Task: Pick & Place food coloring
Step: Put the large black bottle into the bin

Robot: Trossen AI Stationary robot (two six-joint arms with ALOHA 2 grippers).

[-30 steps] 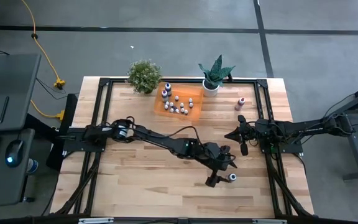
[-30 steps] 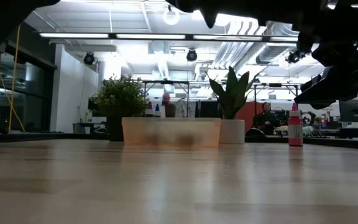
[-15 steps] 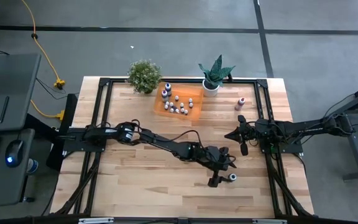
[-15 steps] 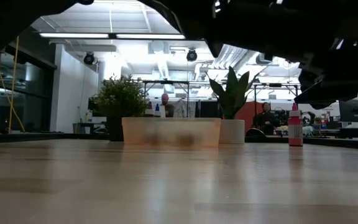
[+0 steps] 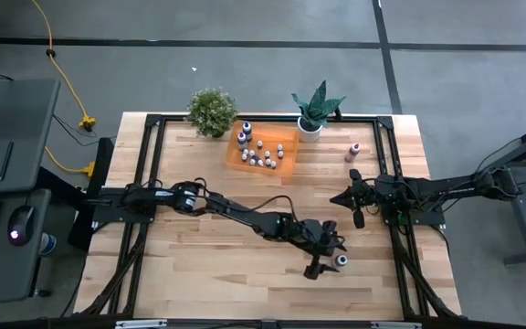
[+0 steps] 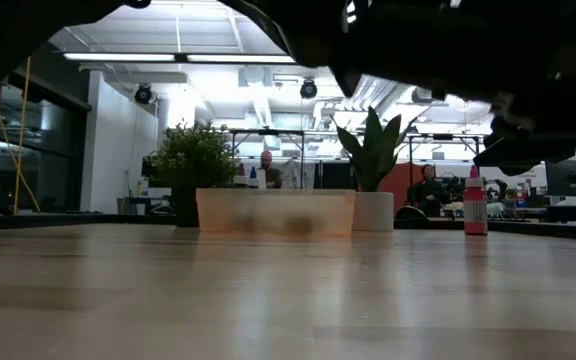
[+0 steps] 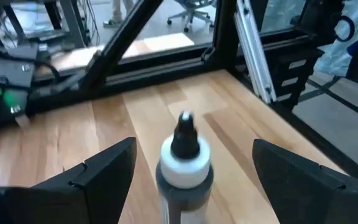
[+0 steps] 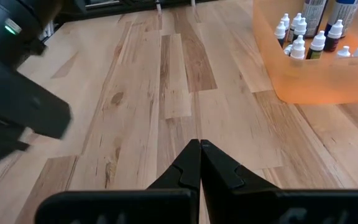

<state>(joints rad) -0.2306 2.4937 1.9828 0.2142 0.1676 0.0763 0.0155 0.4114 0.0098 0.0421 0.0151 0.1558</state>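
Left gripper (image 5: 327, 265) is spread wide around a dark bottle (image 7: 183, 167) standing upright near the table's (image 5: 199, 265) front right, fingers (image 7: 98, 174) on either side, not touching. Right gripper (image 5: 358, 219) waits clenched, empty. Other bottles (image 5: 261, 153) sit in the orange tray (image 5: 284, 137); pink bottle (image 5: 353, 152) stands apart.
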